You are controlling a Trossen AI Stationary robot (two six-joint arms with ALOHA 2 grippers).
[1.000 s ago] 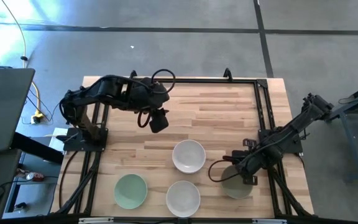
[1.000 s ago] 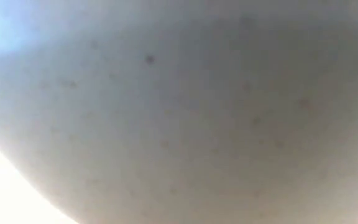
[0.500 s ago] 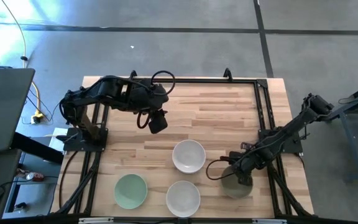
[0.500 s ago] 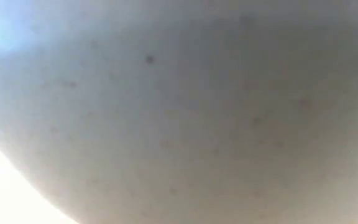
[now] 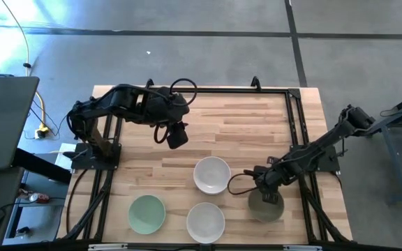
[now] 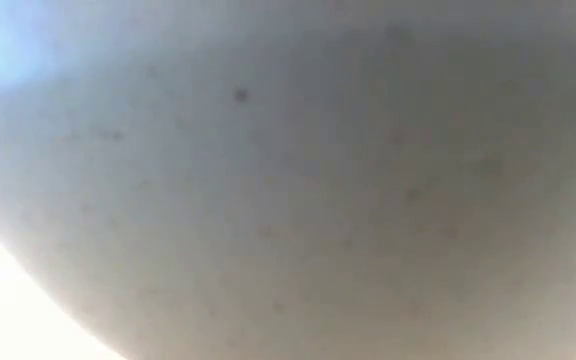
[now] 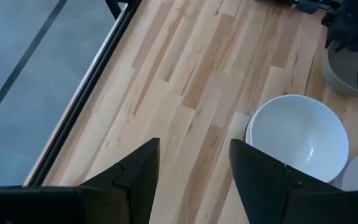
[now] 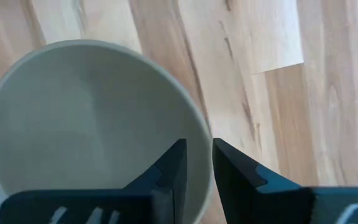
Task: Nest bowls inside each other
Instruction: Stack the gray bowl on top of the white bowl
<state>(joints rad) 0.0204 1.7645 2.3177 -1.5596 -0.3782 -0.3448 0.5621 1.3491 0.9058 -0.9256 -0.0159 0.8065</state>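
Four bowls stand on their bases on the wooden table. An olive grey-green bowl [image 5: 264, 208] [image 8: 92, 124] sits near the right front. One white bowl [image 5: 211, 174] [image 7: 297, 137] is mid-table, and a second white bowl [image 5: 205, 222] at the near edge fills the low view with its wall [image 6: 288, 180]. A pale mint green bowl [image 5: 146, 213] stands front left. My right gripper [image 5: 268, 192] [image 8: 199, 177] is at the olive bowl's far rim, not yet shut on it. My left gripper [image 5: 178, 137] [image 7: 194, 174] hovers open over bare wood, beyond the white bowls. Other bowls are out of view. My right gripper is over the olive grey-green bowl's rim [image 8: 201, 140] on the far side. Both fingers are still above the bowl's rim, coming from above and pointing down. The bowl stands upright on the table.
A black metal frame [image 5: 293, 125] runs around the table's far and side edges, by both arm bases. Bare wood [image 5: 243, 125] lies across the table's far half. A laptop [image 5: 2, 118] and cables lie off the table to the left.
My right gripper has moved down toward the olive grey-green bowl's rim. The bowl has stayed in place.
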